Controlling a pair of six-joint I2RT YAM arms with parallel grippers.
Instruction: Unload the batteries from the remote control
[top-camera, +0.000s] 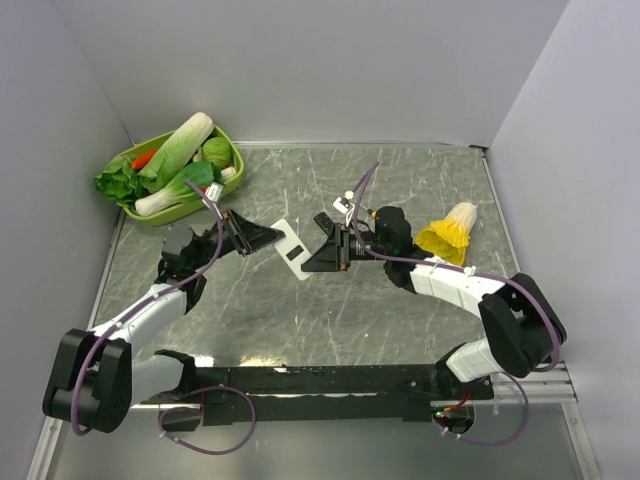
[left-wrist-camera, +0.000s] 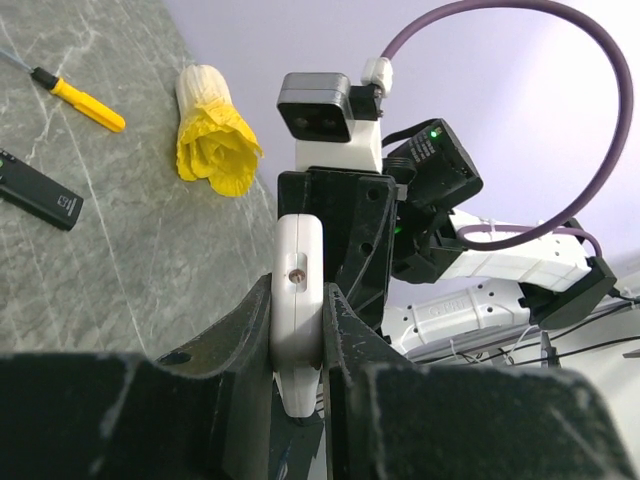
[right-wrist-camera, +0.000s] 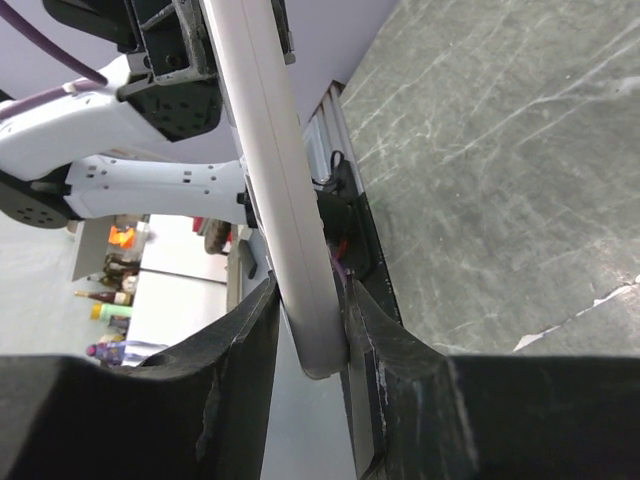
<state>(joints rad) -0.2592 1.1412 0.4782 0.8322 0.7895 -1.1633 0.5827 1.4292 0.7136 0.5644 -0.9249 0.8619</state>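
Left fingers (left-wrist-camera: 250, 335) filled the front of the left wrist view, black and close. They were pinched shut on one end of the white remote (left-wrist-camera: 298, 290). Right fingers (right-wrist-camera: 365, 335) did the same at the remote's other end, with one finger pressed to each broad face. So the remote hung in the air between the two arms, above the desk (top-camera: 400, 180) and not lying on it.

No batteries could be seen. They were likely inside the remote. A dark patch showed on the remote's face in the top view, but it was too small to tell if that was the battery hole.

Past the remote, on the right arm's side, a yellow toy cabbage (left-wrist-camera: 215, 140), a yellow screwdriver (left-wrist-camera: 85, 100) and a flat black piece (left-wrist-camera: 40, 195) lay on the desk.

This looked like the holding step, with nothing taken out yet. Next, I think one set of fingers should hold tight while the other lets go. Then the free fingers could reach the battery hole and pick the cells out, gently, so the remote does not slip.
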